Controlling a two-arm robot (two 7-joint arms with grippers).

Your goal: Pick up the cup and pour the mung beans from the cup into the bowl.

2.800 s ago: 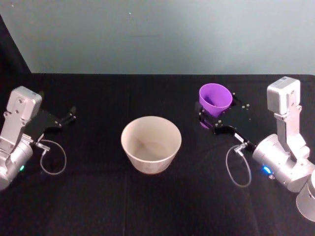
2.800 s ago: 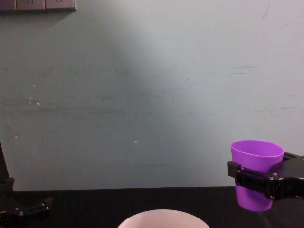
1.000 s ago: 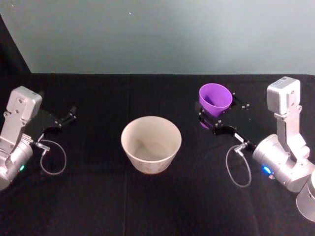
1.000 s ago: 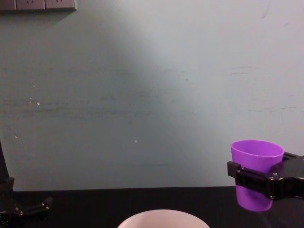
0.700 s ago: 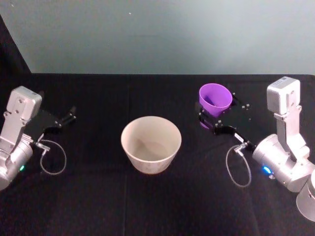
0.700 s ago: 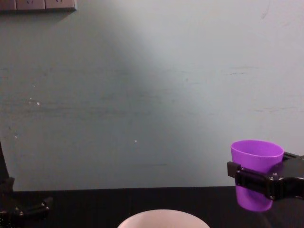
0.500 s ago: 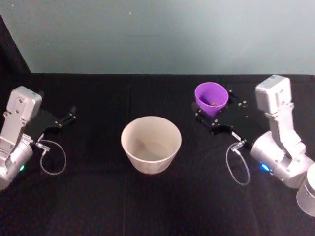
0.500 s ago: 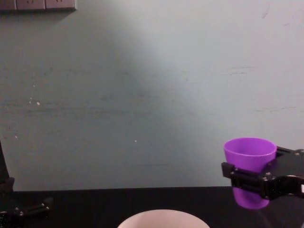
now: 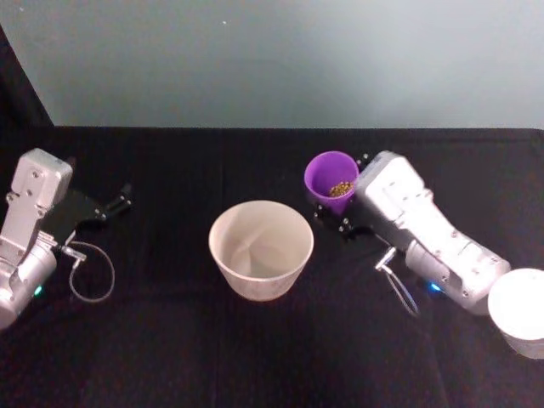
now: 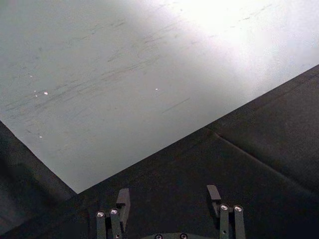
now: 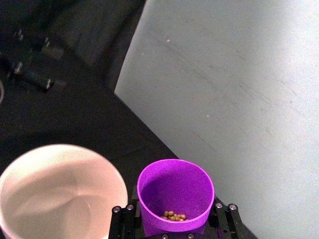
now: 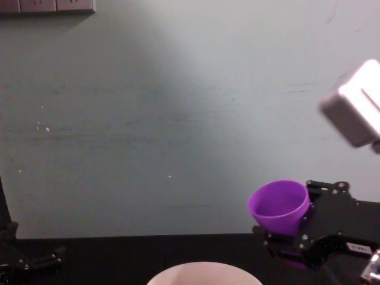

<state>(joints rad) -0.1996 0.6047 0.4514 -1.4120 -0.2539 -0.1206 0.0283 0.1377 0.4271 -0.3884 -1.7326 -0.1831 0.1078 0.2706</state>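
Observation:
The purple cup (image 9: 330, 176) hangs above the black table just right of the bowl (image 9: 216, 246), with my right gripper (image 9: 334, 197) shut on its lower wall. Mung beans (image 9: 342, 188) lie in its bottom. In the chest view the cup (image 12: 279, 206) leans slightly toward the bowl's pale rim (image 12: 205, 267), gripped by the black right gripper (image 12: 286, 230). In the right wrist view the cup (image 11: 172, 186) holds beans (image 11: 173, 216) beside the empty bowl (image 11: 102, 167). My left gripper (image 9: 119, 202) rests open at the far left, its fingers (image 10: 122, 199) apart over bare cloth.
Black cloth covers the table (image 9: 170, 340), with a pale wall close behind it. The right arm's white body (image 9: 425, 229) stretches from the lower right toward the cup. A thin cable loop (image 9: 89, 276) hangs by the left arm. Wall sockets (image 12: 47, 6) sit high on the left.
My right arm has swung left with the cup, from the right side of the table to right beside the bowl, and the cup now leans toward it. The left arm has not moved.

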